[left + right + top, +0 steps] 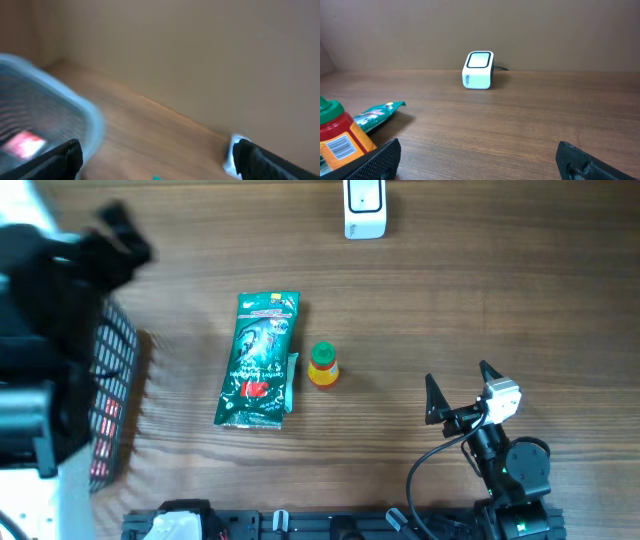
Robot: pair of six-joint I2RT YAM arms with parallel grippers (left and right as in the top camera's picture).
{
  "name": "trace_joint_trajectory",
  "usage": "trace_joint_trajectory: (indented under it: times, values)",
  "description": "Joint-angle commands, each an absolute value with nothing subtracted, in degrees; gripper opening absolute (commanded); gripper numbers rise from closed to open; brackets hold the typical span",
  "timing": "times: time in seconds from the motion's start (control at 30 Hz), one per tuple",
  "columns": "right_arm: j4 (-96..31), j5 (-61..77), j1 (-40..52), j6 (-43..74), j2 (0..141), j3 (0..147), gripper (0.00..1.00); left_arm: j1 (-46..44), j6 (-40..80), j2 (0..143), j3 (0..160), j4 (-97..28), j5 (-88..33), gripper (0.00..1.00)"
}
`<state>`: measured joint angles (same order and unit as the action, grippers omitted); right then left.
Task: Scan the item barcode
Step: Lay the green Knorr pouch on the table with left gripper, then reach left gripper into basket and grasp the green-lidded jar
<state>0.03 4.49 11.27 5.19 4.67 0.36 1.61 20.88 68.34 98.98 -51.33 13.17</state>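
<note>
Nearest me, the right end effector (458, 376) sits low over the desk (480, 280) on the right side, released, its two dark fingers (431, 392) spread wide with nothing between them. From its wrist camera I see the same thing: fingers at either bottom corner and bare wood in the gap.

Just ahead and to its left, a small bottle (322, 365) stands upright, with a green cap, a yellow body and a red band. In the right wrist view a barcode (342, 145) shows on its label, facing the camera. Just beside the bottle, on the far side from that arm, a green pouch (259, 360) lies flat, its long side running away from me. The two do not touch.

Over on the left, a mesh basket (112, 395) with a pale blue rim holds something red (22, 142). The left end effector (157, 147) is above that basket, also released and spread with nothing in its grasp. That view is smeared.

Farthest out, the white scanner (364, 208) stands at the desk's far edge, well apart from both items, its window (480, 59) turned towards the right wrist camera.
</note>
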Motion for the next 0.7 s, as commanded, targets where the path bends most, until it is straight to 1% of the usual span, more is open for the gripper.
trace_joint_trajectory:
  times: [0.0, 0.03, 0.1, 0.2, 0.3, 0.33, 0.4, 0.6, 0.67]
  values:
    - [0.2, 4.9, 11.5, 6.1, 4.7, 0.3, 1.00, 14.8, 30.7, 71.0, 100.2, -54.9, 13.4, 1.00]
    - [0.2, 4.9, 11.5, 6.1, 4.7, 0.3, 1.00, 18.4, 33.2, 72.0, 100.1, -57.1, 13.4, 1.00]
    - [0.2, 4.9, 11.5, 6.1, 4.7, 0.3, 1.00, 22.9, 34.2, 74.1, 100.1, -60.2, 13.6, 1.00]
    - [0.2, 4.9, 11.5, 6.1, 4.7, 0.3, 1.00, 29.7, 42.3, 79.1, 100.1, -65.5, 14.2, 1.00]
    - [0.2, 4.9, 11.5, 6.2, 4.7, 0.3, 1.00, 36.8, 55.5, 86.0, 100.1, -71.2, 15.2, 1.00]
    - [0.2, 4.9, 11.5, 6.2, 4.7, 0.3, 1.00, 39.9, 64.0, 89.5, 100.1, -73.7, 15.7, 1.00]
    - [0.2, 4.9, 11.5, 6.2, 4.7, 0.3, 1.00, 41.8, 68.9, 92.6, 100.1, -73.9, 14.9, 1.00]
    - [0.2, 4.9, 11.5, 6.1, 4.7, 0.3, 1.00, 42.7, 69.6, 104.4, 100.1, -68.5, 14.4, 1.00]
    - [0.2, 4.9, 11.5, 6.2, 4.7, 0.3, 1.00, 42.7, 71.9, 107.7, 100.1, -67.2, 14.8, 1.00]
